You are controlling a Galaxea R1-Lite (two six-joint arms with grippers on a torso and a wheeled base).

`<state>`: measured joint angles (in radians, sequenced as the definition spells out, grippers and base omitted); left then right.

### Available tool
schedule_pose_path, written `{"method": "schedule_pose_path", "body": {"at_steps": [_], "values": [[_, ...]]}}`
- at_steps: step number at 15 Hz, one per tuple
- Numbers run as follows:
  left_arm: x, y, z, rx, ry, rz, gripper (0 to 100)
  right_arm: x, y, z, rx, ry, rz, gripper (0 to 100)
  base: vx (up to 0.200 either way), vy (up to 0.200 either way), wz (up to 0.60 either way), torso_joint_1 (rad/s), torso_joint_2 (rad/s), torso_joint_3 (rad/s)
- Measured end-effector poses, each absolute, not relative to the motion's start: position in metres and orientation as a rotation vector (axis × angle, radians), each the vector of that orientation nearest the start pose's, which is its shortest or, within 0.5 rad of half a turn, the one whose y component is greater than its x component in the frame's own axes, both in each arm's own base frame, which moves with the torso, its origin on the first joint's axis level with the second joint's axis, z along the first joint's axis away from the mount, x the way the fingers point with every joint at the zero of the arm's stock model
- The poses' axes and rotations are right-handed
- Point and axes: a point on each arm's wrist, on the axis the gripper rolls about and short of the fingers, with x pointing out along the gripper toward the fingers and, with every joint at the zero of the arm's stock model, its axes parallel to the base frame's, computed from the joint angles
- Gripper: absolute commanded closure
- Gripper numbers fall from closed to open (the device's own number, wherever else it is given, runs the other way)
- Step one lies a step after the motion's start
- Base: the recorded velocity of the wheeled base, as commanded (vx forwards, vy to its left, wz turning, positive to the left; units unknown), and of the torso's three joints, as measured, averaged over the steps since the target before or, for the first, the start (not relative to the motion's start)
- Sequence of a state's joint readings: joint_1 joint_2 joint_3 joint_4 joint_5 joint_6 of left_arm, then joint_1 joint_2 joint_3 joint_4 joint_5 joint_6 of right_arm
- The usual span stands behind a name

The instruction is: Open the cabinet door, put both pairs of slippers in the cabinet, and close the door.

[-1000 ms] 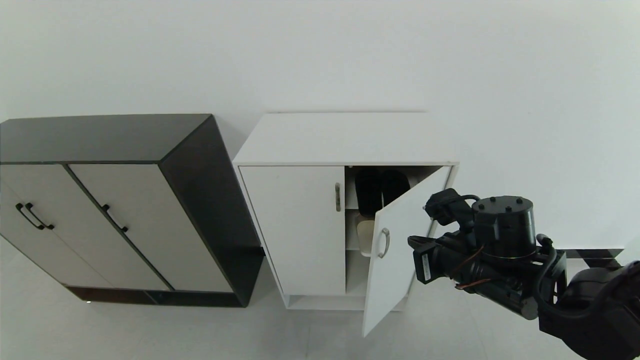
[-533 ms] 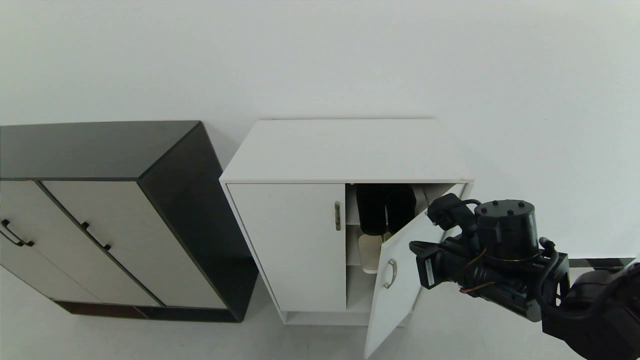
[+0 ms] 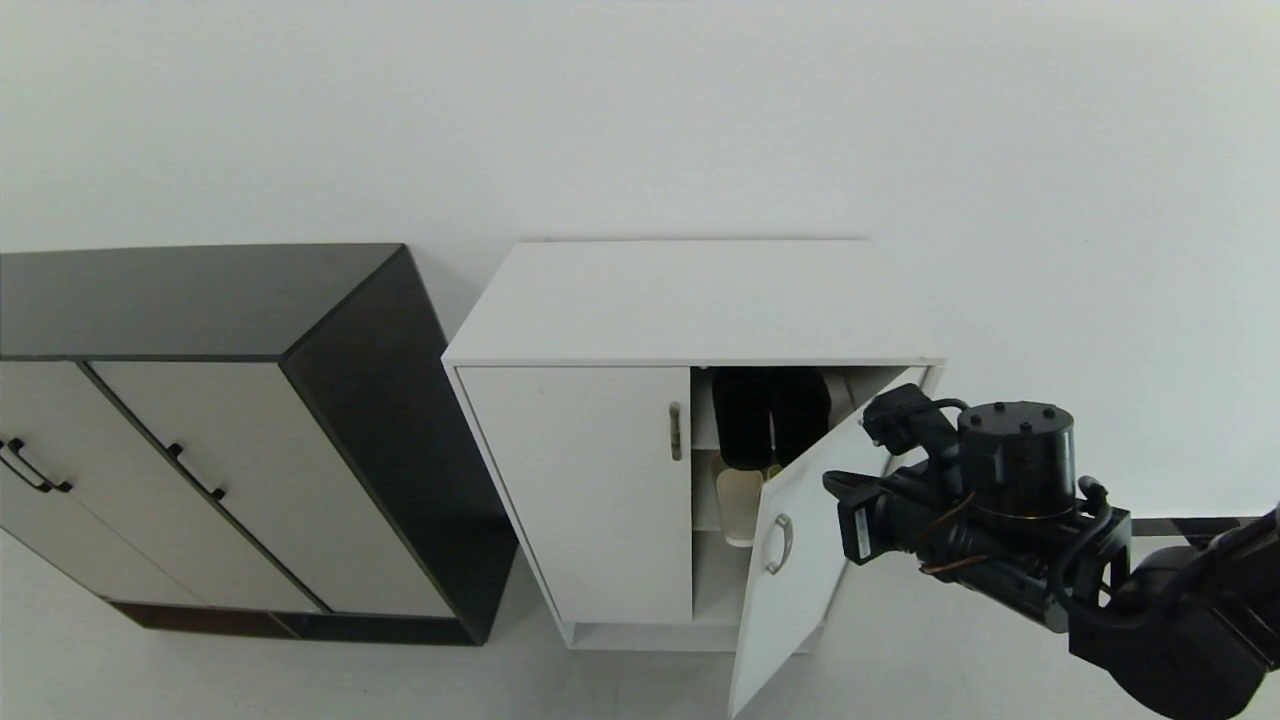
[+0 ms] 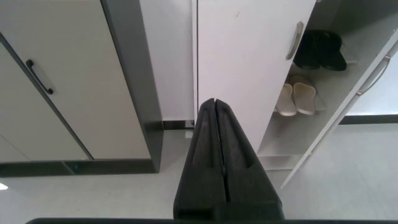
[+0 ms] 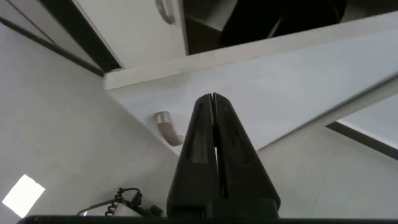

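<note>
The white cabinet (image 3: 690, 300) has its left door shut and its right door (image 3: 790, 590) ajar. A black pair of slippers (image 3: 770, 415) lies on the top shelf, with a beige pair (image 3: 738, 500) on the shelf below. My right gripper (image 3: 832, 484) is at the open door's outer face, above its handle (image 3: 780, 543). In the right wrist view this gripper (image 5: 213, 97) is shut and empty, its tip by the door panel (image 5: 280, 81). My left gripper (image 4: 215, 102) is shut and empty, low before the closed left door (image 4: 249, 56). Beside it show the black pair (image 4: 320, 50) and the beige pair (image 4: 297, 99).
A dark cabinet (image 3: 200, 300) with pale doors stands close to the left of the white one. A plain wall rises behind both. Pale floor (image 3: 620, 680) lies in front, with free room to the right of the open door.
The whole head view has shifted since a second ago, so the camera moved. My right gripper stays at the open door's outer face, and the door's angle looks little changed.
</note>
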<state>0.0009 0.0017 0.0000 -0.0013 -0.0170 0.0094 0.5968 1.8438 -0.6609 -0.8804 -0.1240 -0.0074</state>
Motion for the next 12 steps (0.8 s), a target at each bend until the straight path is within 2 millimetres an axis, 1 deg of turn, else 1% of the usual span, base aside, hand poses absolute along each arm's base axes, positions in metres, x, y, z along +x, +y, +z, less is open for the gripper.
{"method": "schedule_pose_path", "body": {"at_steps": [7,12], "values": [[-0.023,0.000,0.076,0.008,0.000,-0.016,100,0.292,0.173,0.099,-0.109,0.294,0.420,100,0.000,0.000,0.00,0.000,0.00,0.000],[-0.023,0.000,0.076,0.008,0.000,-0.016,100,0.307,0.178,0.091,-0.107,0.298,0.409,100,0.000,0.000,0.00,0.000,0.00,0.000]]}}
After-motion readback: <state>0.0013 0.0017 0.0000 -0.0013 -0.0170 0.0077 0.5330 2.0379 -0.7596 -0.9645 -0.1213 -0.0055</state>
